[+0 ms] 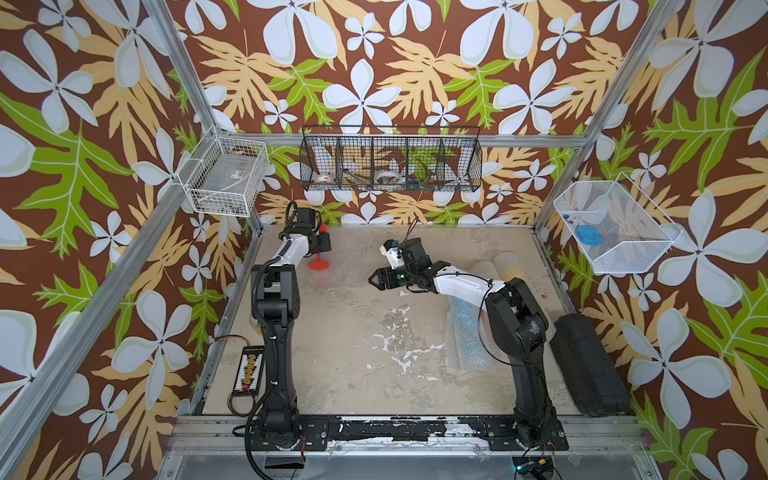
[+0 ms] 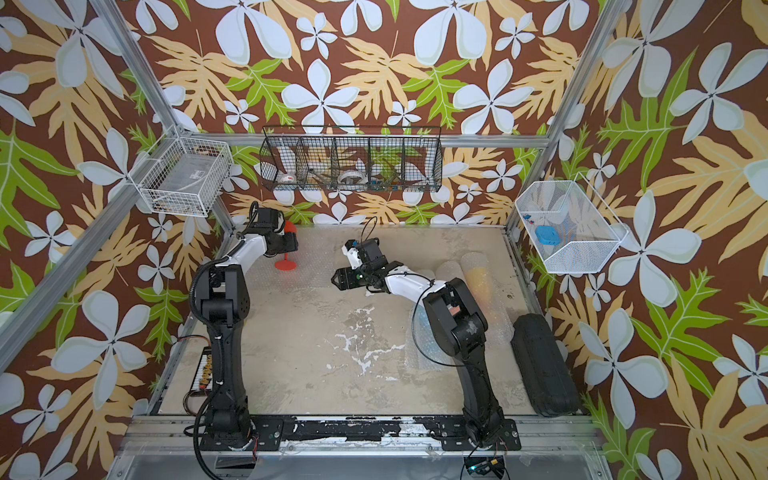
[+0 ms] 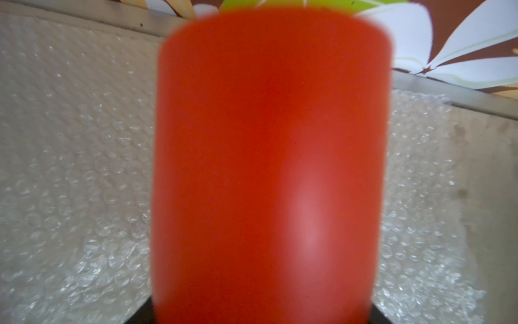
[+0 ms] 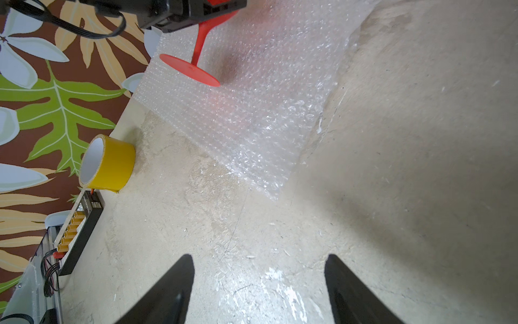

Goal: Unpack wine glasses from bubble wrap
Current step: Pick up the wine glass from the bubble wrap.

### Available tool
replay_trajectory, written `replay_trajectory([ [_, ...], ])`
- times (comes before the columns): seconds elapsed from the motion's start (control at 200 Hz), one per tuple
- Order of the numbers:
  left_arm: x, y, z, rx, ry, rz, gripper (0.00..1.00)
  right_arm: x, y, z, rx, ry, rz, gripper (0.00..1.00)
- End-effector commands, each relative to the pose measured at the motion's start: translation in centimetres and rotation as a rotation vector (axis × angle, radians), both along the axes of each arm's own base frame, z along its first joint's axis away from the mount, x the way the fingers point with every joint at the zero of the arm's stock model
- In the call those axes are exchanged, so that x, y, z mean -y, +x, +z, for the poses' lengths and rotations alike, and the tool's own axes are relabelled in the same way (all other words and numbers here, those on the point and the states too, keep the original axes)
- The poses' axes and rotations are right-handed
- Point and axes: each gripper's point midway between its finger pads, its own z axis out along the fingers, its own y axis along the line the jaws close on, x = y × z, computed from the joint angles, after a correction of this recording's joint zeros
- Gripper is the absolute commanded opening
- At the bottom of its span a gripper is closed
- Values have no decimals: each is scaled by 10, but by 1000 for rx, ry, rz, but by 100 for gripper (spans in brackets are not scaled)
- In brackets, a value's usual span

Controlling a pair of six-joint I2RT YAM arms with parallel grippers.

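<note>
Scuffed beige tabletop [image 1: 353,353], flat bubble wrap [image 4: 252,112] at the back. Your left gripper [image 1: 325,241] is right at the red goblet [image 3: 269,168], can't tell if it's pinching. Your right gripper [image 4: 260,256] hangs spread, empty.

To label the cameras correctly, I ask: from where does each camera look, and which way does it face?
Both top views: high above the front edge, looking down on the table; the left arm and right arm show whole.
Left wrist: on the left arm, facing the red goblet closely, blurred, with flat bubble wrap behind; almost none of its own body shows.
Right wrist: on the right arm, looking across the table towards the goblet; its two open jaws show.
Shared: every view shows the red goblet.
</note>
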Motion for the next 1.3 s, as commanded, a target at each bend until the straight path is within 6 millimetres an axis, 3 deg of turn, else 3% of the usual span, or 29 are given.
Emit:
replay_trajectory([
  [0.0,2,5,21,68,-3,-5,62,-3,0,1,8,12,9,76],
  [0.17,4,-10,44,121,-32,9,62,-3,-1,3,13,15,11,76],
  [0.37,12,-42,80,242,-98,13,59,-2,-2,8,22,21,15,76],
  [0.696,47,-105,114,429,-169,-28,58,0,-5,25,57,17,37,75],
  [0.881,71,-141,127,533,-227,-85,58,21,0,66,118,41,41,75],
  [1.001,89,-162,123,575,-219,-141,58,34,1,99,156,36,78,75],
  [1.156,111,-190,121,667,-219,-202,58,40,-9,138,186,22,141,75],
  [1.296,138,-210,120,741,-176,-299,58,38,-25,160,145,67,184,73],
])
